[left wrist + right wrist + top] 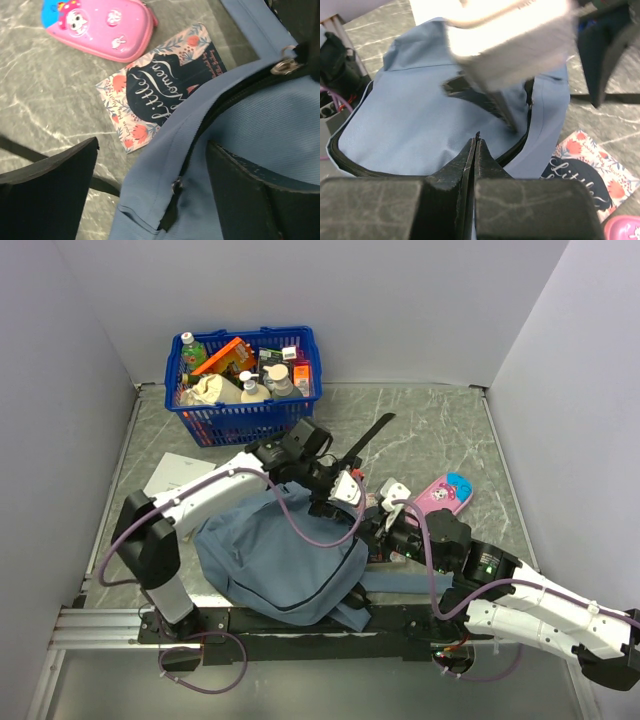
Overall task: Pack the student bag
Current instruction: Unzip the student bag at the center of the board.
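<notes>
Student bag [275,560]: slumped on table [450,440], near edge. Likely soft, limp, light; best taken at firmer zipper rim [200,125]. Left gripper [155,192] fingers apart, straddling that rim. Right gripper [476,144] fingers pressed together over bag fabric.

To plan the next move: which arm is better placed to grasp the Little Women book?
Left, likely. The left gripper is open beside the book, which the student bag partly covers; the right gripper is shut.
</notes>
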Motion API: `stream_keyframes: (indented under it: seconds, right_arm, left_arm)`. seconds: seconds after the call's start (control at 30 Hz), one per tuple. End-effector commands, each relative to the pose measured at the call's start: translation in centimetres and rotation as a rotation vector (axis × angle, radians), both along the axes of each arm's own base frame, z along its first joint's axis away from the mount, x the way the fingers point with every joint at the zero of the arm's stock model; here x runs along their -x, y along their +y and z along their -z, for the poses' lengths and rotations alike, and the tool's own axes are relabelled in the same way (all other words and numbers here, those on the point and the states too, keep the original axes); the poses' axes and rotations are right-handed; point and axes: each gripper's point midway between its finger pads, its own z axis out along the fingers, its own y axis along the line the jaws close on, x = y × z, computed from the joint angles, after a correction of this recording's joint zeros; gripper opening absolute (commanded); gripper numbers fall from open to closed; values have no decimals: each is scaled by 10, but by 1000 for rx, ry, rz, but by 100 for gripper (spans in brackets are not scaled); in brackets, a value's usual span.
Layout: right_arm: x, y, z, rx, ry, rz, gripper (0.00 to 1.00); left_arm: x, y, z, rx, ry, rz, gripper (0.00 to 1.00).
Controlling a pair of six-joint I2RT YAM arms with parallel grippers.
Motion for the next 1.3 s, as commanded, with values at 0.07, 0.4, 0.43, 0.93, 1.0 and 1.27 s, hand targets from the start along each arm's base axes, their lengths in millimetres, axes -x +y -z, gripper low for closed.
stream_keyframes:
  seconds: [0.07,0.4,0.43,0.93,1.0,1.27]
  right_arm:
    - [7,10,-46,-119,-96,-67,0]
    - [-3,3,-44,-93,-107,-8,0]
    - [-5,2,-42,-80,-101,9,0]
    - [-7,-8,-4,-41,62,108,0]
    - [-3,-5,-2,-50,80,91,0]
    - [23,41,13,-6,160,-21,0]
  left_arm:
    - [23,0,4,-34,36,166,74]
    - [13,-2,8,-34,-5,90,1]
    - [0,-1,5,-43,-18,0,1]
    - [-147,16,-3,-45,120,-794,1]
    - [-151,18,-4,-32,169,-849,1]
    - [-166,17,0,7,250,-1004,1]
